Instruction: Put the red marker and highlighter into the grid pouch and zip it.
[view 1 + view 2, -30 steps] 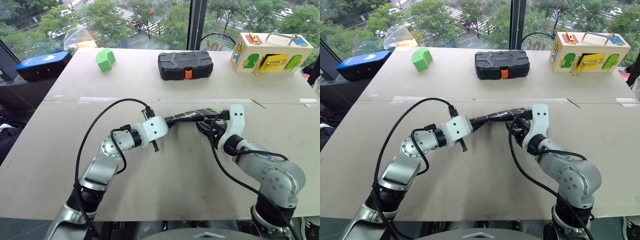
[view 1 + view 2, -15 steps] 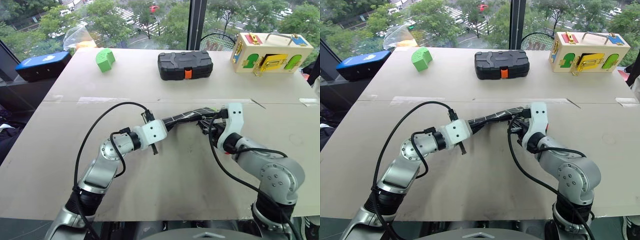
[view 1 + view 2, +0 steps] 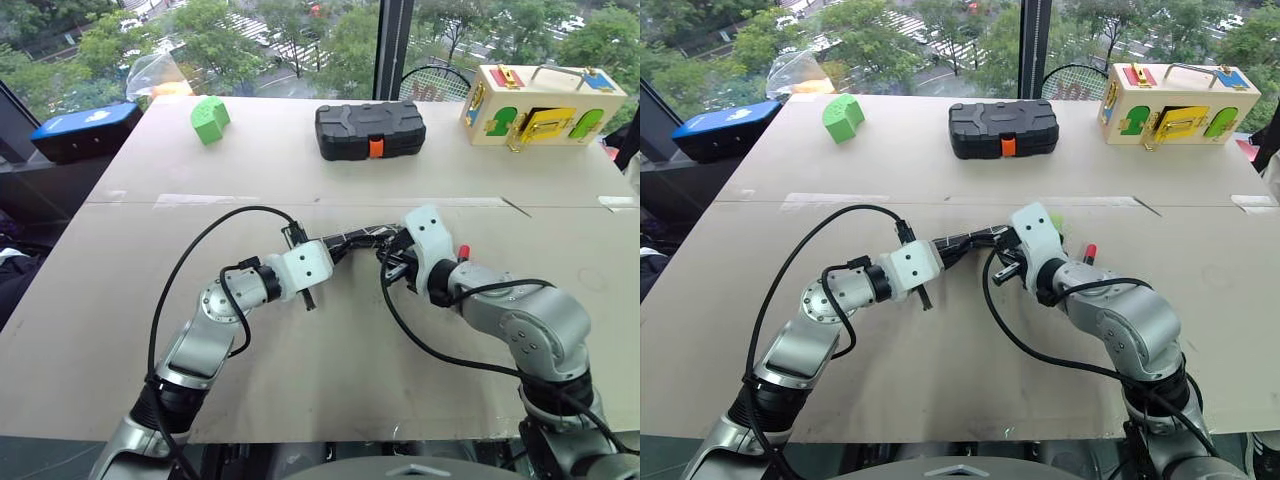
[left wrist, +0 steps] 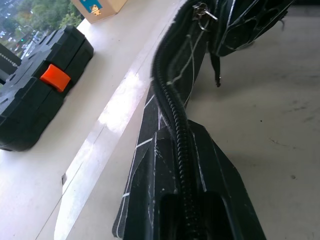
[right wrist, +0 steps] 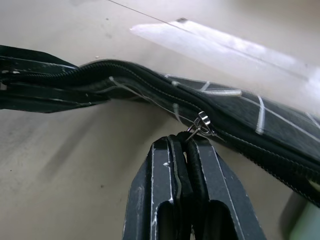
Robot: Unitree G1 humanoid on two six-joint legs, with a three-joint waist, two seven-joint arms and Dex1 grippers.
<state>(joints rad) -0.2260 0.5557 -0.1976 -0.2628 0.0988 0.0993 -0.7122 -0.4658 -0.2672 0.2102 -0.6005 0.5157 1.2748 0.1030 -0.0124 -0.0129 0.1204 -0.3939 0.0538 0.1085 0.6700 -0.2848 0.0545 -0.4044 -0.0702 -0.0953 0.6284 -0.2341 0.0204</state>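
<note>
Mid-bench (image 3: 120, 300), the left end effector (image 4: 182, 200) is clamped on one end of the grid pouch (image 4: 175, 100), held off the surface, while the right end effector (image 5: 182, 150) pinches its zipper pull (image 5: 200, 124), the red marker (image 3: 1090, 250) just beside.

The pale table (image 3: 330, 340) bears a green block (image 3: 210, 119), black hard case (image 3: 370, 130), wooden latch box (image 3: 540, 105) — all along its far edge.

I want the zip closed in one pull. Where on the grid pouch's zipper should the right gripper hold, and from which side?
Probably the zipper pull, hanging off the slider: pinch it from the near side, as the right gripper does, while the left gripper clamps the grid pouch at its end.
</note>
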